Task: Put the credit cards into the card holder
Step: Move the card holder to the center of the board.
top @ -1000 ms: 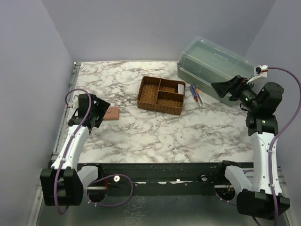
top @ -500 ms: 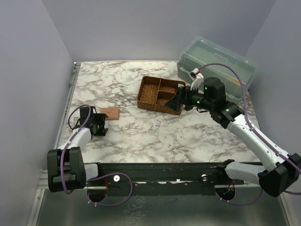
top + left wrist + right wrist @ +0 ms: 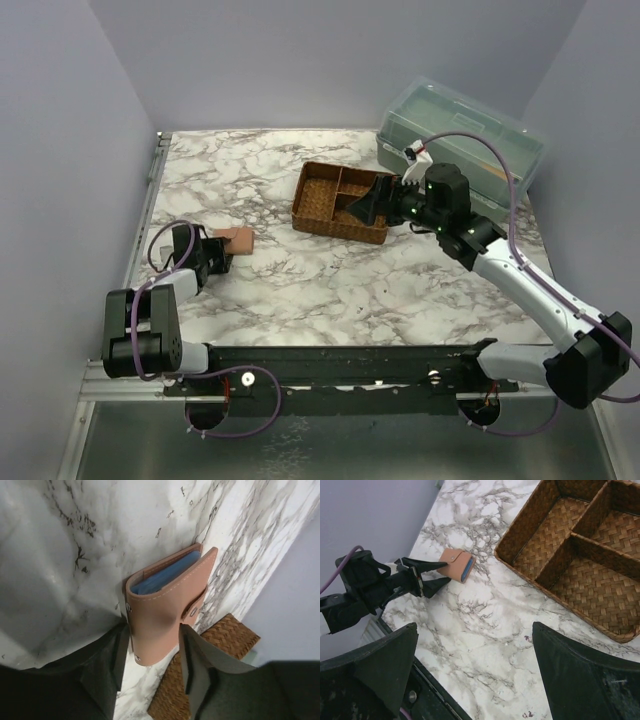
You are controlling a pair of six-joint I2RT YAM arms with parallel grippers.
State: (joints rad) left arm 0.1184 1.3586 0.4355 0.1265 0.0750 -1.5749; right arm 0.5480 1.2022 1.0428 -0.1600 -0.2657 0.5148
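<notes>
Jaws of my left gripper (image 3: 152, 632) stand partly spread astride the near end of the folded tan card holder (image 3: 165, 592), which lies at the marble table's (image 3: 330, 290) left side, probably to steady it, though I cannot tell if they pinch, while my right gripper (image 3: 366, 204) hangs wide open and empty over the woven tray (image 3: 318, 205).

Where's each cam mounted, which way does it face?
Top external: above and behind the robot, looking down on the table; left arm and right arm show, left gripper at the card holder, right gripper near the woven tray.
Left wrist: low on the left arm, facing along its fingers straddling the card holder.
Right wrist: over the table, facing down past its fingers toward the left gripper.
Shared: all three show card holder and woven tray.
</notes>
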